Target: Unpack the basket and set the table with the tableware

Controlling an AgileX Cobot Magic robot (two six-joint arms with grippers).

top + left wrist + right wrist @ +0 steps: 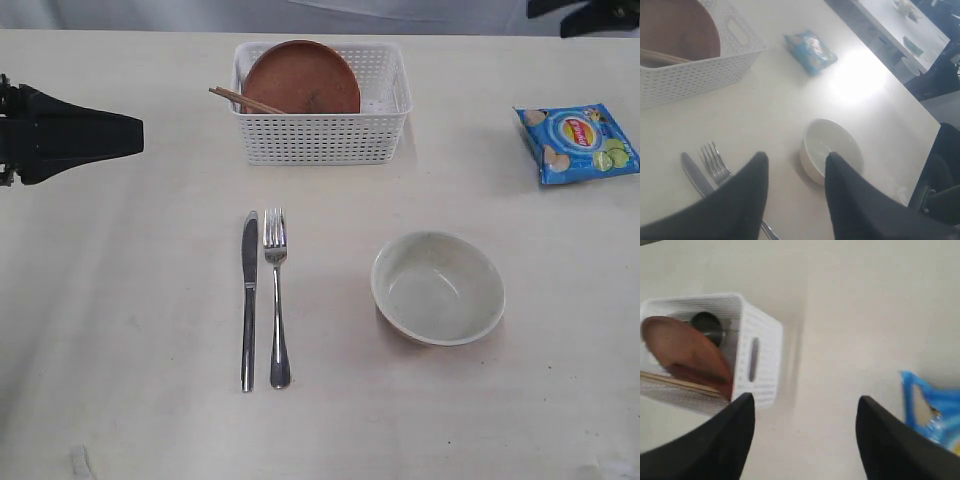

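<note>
The white basket (320, 135) stands at the back of the table (120, 300) with the reddish-brown plate (302, 78) leaning inside and chopsticks (245, 100) poking over its left rim. In the right wrist view a dark steel cup (707, 325) shows behind the plate (685, 350). Knife (248, 300) and fork (276, 300) lie side by side in front, with the cream bowl (438, 288) to their right. My left gripper (797, 159) hovers open and empty at the far left (130, 135). My right gripper (806, 399) is open and empty, above the table between the basket (757, 350) and the chip bag.
A blue chip bag (577, 142) lies at the back right, also seen as chip bag (932, 410) beside the right gripper. Another table with objects stands beyond the table's right edge in the left wrist view.
</note>
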